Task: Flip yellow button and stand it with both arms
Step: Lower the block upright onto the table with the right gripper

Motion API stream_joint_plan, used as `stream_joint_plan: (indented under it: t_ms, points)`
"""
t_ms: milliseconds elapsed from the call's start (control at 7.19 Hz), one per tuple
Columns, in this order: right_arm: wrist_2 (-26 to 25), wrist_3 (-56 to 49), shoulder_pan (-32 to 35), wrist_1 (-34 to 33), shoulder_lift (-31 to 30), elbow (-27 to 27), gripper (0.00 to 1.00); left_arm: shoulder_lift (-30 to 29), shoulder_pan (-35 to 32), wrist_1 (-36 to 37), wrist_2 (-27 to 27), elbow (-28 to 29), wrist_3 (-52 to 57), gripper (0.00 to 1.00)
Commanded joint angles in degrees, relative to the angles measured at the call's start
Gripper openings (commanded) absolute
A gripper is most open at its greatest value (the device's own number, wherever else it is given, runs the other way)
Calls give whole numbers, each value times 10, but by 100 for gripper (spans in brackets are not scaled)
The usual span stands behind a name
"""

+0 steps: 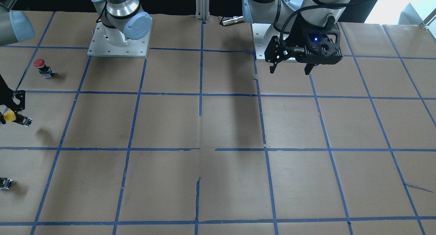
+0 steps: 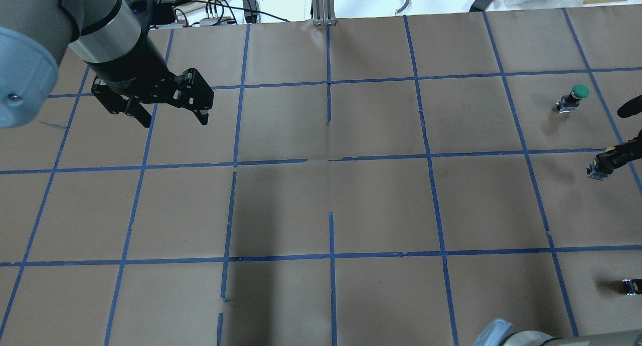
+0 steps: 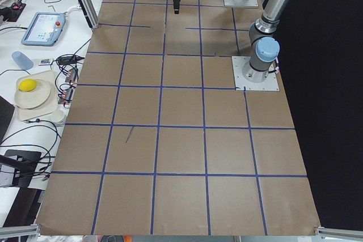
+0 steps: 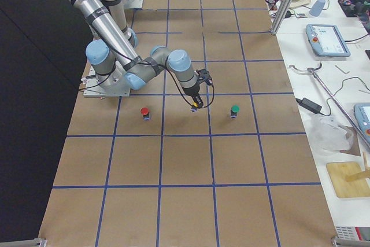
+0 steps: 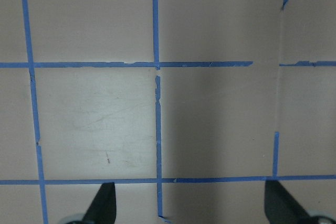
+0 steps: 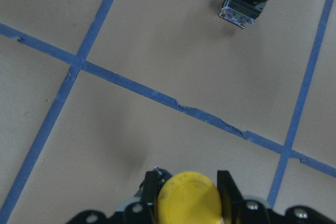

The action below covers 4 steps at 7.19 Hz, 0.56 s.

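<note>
The worktop (image 1: 102, 126) was lit evenly and brightly from above. A broad, soft-edged shadow was cast down its middle. Glare was blown out to white at the top right corner of the front-facing view. In the right wrist view, the yellow button (image 6: 189, 200) was rendered soft at the bottom edge.

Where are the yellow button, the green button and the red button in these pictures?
yellow button (image 6: 188, 199): right wrist-mounted view, on its round yellow cap.
green button (image 2: 580, 91): overhead exterior view, on its green cap.
red button (image 1: 39, 62): exterior front-facing view, on its red cap.
</note>
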Motion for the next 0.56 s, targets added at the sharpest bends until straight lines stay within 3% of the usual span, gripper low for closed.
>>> stream_joint_plan:
  t_ms: [0,417]
  points:
    - [1,-1,-1,-31,1,21,19,4,1,1,-1,-6,1,100]
    - [0,-33,-22,-30,1,29,20,4,4,-1,3,-6,3,100]
